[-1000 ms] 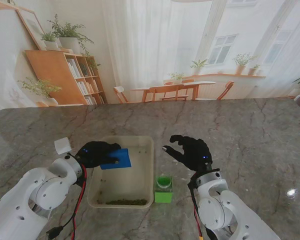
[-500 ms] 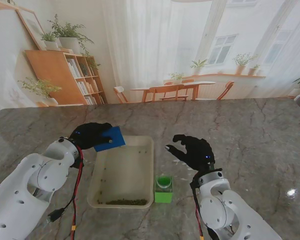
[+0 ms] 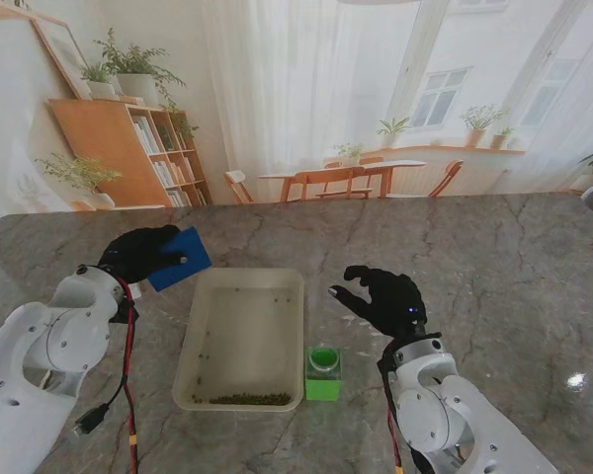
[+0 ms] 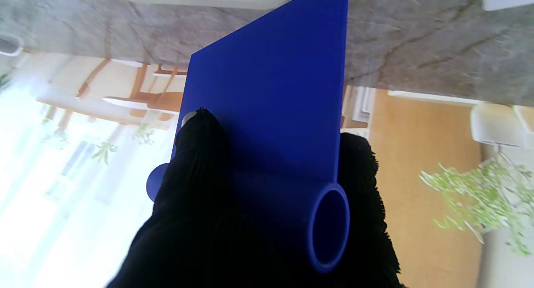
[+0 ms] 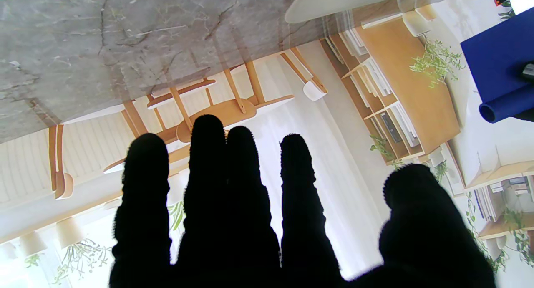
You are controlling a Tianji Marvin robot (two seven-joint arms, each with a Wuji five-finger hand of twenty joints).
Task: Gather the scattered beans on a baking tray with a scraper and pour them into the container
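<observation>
beans (image 3: 242,399) sitting piled at tray (image 3: 289,286) near wall | container (image 3: 323,375) touching tray's right | right hand (image 3: 383,296) hovering, fingers spread, holding nothing | left hand (image 3: 138,254) gripping scraper (image 3: 180,260) off tray's far-left | risk: tilting tray spilling beans past narrow container

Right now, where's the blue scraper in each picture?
Stand view: blue scraper in the left hand, left of the tray.
Left wrist view: fills the middle.
Right wrist view: at one edge.
Shared landmark: the bookshelf.
</observation>
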